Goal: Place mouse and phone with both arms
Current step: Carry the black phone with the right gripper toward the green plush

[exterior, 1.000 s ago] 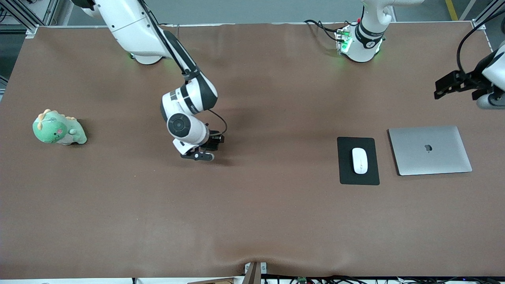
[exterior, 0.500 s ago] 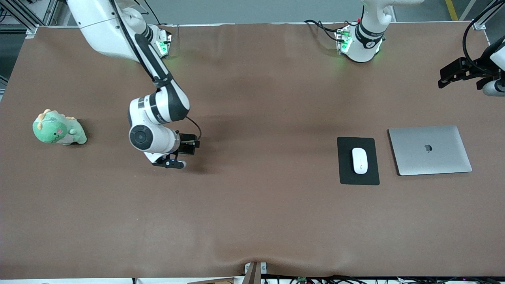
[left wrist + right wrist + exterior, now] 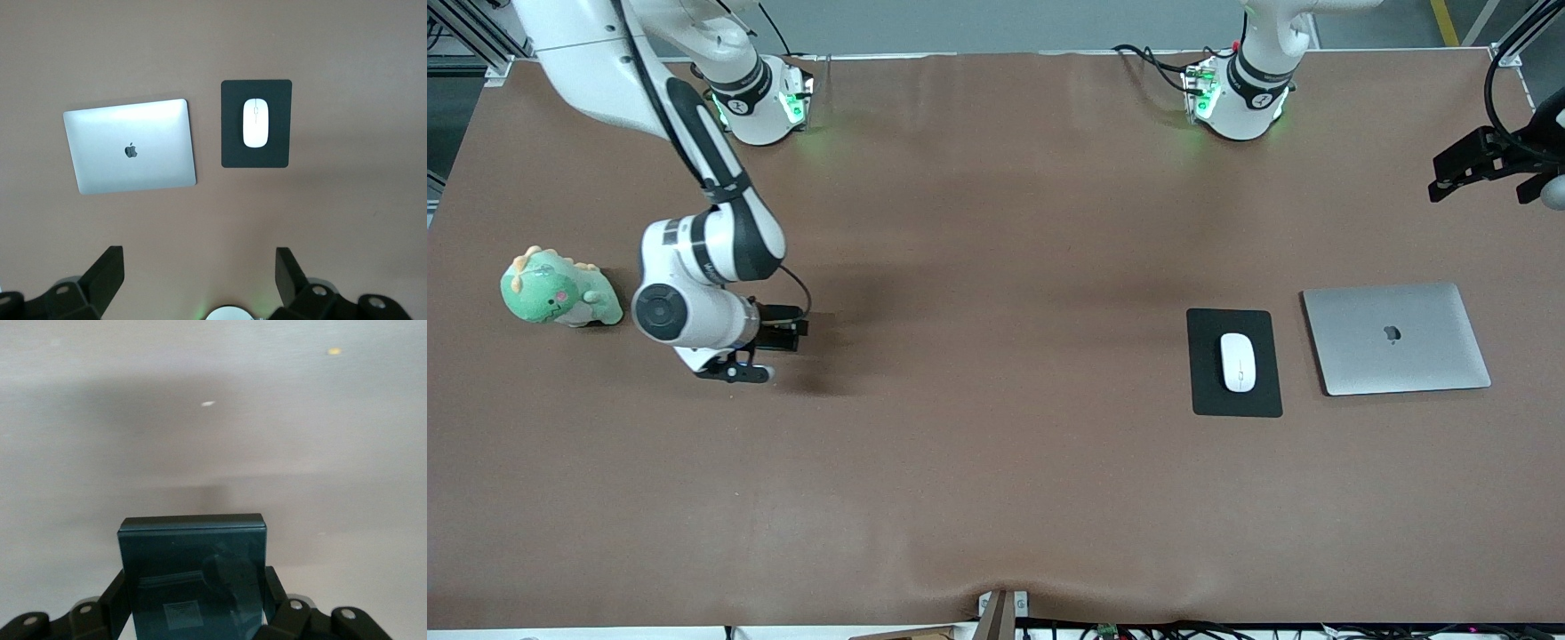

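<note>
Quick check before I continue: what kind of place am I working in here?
Likely a robotics lab test bench staged as a desk: a brown-covered table with a closed silver laptop, a white mouse on a black mouse pad, and framing plus cables along its edges.

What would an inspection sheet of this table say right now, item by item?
Surface: brown table cover, slightly rippled at the edge nearest the front camera.
Job's things: white mouse lies on the black mouse pad; the phone is held in the right gripper.
Clutter: closed silver laptop beside the pad; green dinosaur plush toward the right arm's end.
Grippers: right gripper is shut on the phone, low over bare table beside the plush; left gripper is open, raised at its own end of the table.
Cables: black leads at the left arm's base.
Surroundings: metal framing at the corners.
</note>
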Robot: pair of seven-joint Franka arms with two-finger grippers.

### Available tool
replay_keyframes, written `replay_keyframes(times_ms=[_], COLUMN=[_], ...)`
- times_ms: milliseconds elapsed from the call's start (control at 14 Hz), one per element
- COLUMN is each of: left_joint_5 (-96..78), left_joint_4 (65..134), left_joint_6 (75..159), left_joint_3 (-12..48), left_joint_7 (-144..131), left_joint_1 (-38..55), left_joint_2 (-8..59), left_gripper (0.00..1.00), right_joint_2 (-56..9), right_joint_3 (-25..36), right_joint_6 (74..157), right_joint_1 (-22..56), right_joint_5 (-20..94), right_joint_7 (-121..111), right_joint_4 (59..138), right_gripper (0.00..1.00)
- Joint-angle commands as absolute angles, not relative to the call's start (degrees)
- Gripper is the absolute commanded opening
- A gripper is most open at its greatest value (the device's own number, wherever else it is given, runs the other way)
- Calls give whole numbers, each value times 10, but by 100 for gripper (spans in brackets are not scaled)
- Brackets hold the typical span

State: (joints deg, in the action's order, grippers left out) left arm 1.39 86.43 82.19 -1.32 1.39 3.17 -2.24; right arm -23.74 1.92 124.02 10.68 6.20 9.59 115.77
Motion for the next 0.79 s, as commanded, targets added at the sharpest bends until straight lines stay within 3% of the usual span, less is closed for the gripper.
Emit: replay_keyframes(times_ms=[0,357,714], left_joint_5=[4,4,8], left_joint_4=[876,884,890], left_joint_6=[840,840,838], left_joint_3=[-1,-2,-3], left_joint_7=[-5,-4,-4], left_joint_1=[24,19,18], left_joint_2=[-29,-29,-29], left_gripper=[100,100,100], right_joint_2=[-206,-205,-206], right_joint_3=[8,38,80], right_joint_6=[1242,1252,1329], right_joint_1=[58,22,15], right_joint_5=[51,26,-16], right_joint_7=[47,-14,-50], right_joint_4=[1195,1217,1265], right_gripper=[0,0,0])
